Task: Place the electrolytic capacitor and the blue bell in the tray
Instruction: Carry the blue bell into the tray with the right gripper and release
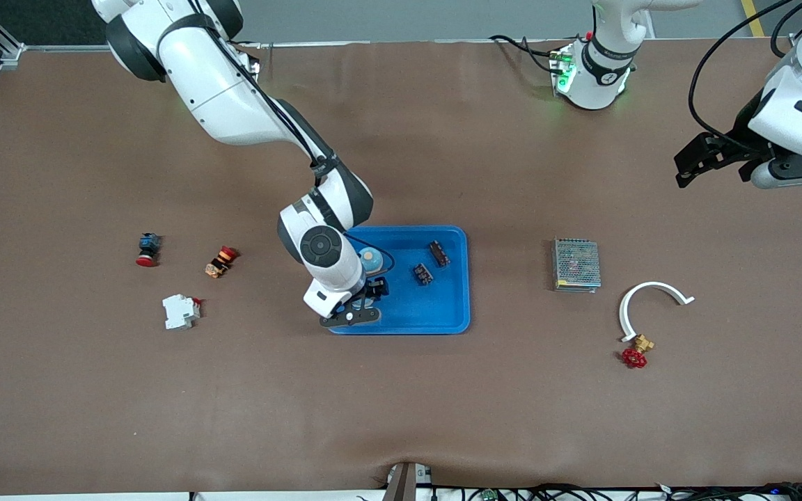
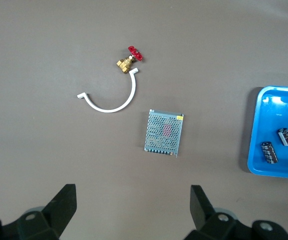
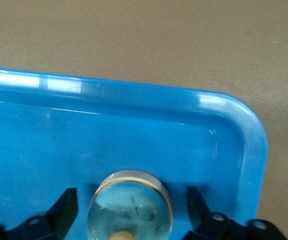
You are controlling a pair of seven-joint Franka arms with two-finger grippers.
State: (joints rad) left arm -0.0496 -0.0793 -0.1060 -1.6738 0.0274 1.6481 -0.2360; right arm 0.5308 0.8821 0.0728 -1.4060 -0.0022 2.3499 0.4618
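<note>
The blue tray (image 1: 436,309) lies mid-table. Inside it, near the corner toward the right arm's end, stands the pale blue bell (image 1: 371,259), a glossy dome with a brass rim (image 3: 129,207). My right gripper (image 1: 372,287) hangs low over the tray, open, with a finger on either side of the bell and a gap at each. Two dark electrolytic capacitors (image 1: 422,273) (image 1: 439,253) lie in the tray beside the bell; they also show in the left wrist view (image 2: 269,151). My left gripper (image 1: 711,163) waits open, high over the table's left-arm end.
A grey mesh box (image 1: 576,264) sits beside the tray toward the left arm's end. Nearer the camera lie a white curved piece (image 1: 624,321) and a brass valve with a red handle (image 1: 638,351). Two push buttons (image 1: 147,249) (image 1: 221,261) and a white breaker (image 1: 180,311) lie toward the right arm's end.
</note>
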